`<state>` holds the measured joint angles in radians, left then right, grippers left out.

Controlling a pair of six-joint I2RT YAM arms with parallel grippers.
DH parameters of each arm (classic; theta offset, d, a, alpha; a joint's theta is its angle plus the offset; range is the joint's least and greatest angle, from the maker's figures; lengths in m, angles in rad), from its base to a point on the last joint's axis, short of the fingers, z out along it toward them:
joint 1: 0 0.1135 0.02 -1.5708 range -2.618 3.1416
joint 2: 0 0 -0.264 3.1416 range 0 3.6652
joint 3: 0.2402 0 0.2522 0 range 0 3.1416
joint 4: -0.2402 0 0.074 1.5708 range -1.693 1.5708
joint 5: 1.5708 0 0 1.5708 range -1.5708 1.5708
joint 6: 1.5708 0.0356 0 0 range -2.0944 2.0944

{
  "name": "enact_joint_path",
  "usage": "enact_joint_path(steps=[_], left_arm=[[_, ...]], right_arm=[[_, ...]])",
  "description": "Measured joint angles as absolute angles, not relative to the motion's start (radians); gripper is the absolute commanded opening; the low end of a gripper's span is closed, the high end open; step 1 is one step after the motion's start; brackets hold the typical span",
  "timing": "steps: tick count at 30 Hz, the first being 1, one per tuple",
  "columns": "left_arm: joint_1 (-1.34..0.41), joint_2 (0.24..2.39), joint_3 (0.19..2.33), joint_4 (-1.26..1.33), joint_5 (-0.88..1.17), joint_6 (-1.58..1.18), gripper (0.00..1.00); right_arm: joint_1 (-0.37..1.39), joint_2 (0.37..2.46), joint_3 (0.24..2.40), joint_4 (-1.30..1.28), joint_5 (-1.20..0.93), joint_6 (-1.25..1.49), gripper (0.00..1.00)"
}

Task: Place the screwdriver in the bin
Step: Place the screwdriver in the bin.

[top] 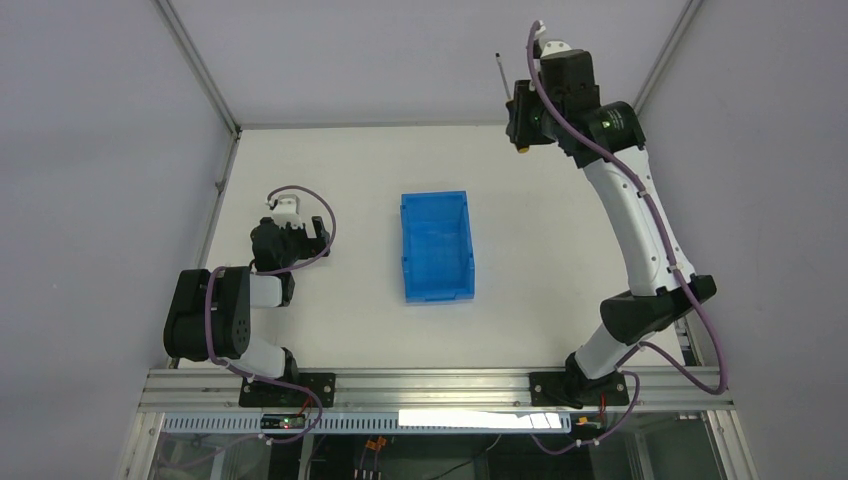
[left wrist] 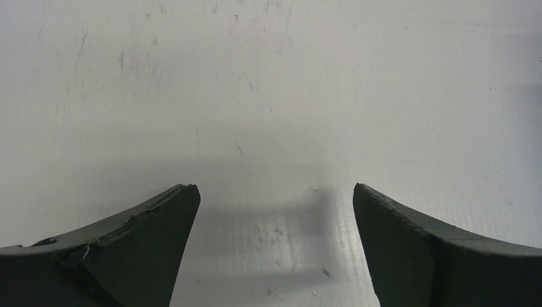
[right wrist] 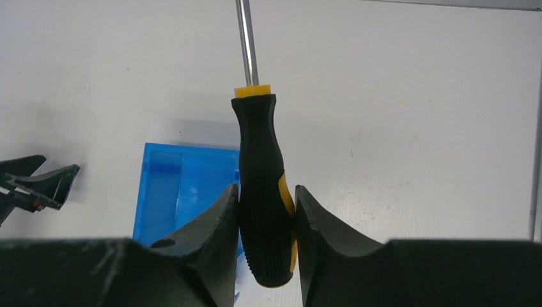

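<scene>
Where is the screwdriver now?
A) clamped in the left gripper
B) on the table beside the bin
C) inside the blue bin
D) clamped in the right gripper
D: the right gripper pinches the screwdriver by its handle; the left gripper is open.

Only one small screwdriver [right wrist: 261,160] is showing, with a black-and-yellow plastic handle and a thin metal shaft. It is sitting clamped between the two dark fingers of the right gripper [right wrist: 266,192]. One bright blue rectangular open-top plastic bin [top: 437,245] is lying beyond that gripper's left-hand finger. Two black-and-white robot arms, the left arm [top: 215,315] and the right arm [top: 630,220], are sharing one white table [top: 560,250]. Each is carrying one gripper, making two in all. The left gripper [left wrist: 273,187] is holding its two fingers spread apart.
</scene>
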<state>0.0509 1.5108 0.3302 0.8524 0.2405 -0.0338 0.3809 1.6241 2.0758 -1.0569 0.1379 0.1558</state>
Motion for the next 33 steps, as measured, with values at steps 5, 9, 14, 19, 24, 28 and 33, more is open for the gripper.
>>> enact_joint_path(steps=[5, 9, 14, 19, 24, 28, 33], left_arm=[[0.051, 1.511, 0.330, 0.852, 0.241, -0.034, 0.99], [0.051, 1.511, 0.330, 0.852, 0.241, -0.034, 0.99], [0.051, 1.511, 0.330, 0.852, 0.241, -0.034, 0.99], [0.051, 1.511, 0.330, 0.852, 0.241, -0.034, 0.99], [0.051, 1.511, 0.330, 0.852, 0.241, -0.034, 0.99], [0.051, 1.511, 0.330, 0.852, 0.241, -0.034, 0.99], [0.051, 1.511, 0.330, 0.852, 0.241, -0.034, 0.99]], right_arm=[[0.486, 1.654, 2.123, -1.068, 0.162, 0.164, 0.01], [0.577, 1.677, 2.135, -1.069, 0.192, 0.181, 0.01], [0.665, 1.701, 2.140, -1.068, 0.226, 0.198, 0.01], [0.754, 1.737, 2.145, -1.068, 0.258, 0.218, 0.01], [0.811, 1.752, 2.120, -1.050, 0.279, 0.244, 0.01], [0.841, 1.734, 1.981, -0.979, 0.282, 0.276, 0.01], [0.862, 1.724, 1.768, -0.915, 0.280, 0.318, 0.01]])
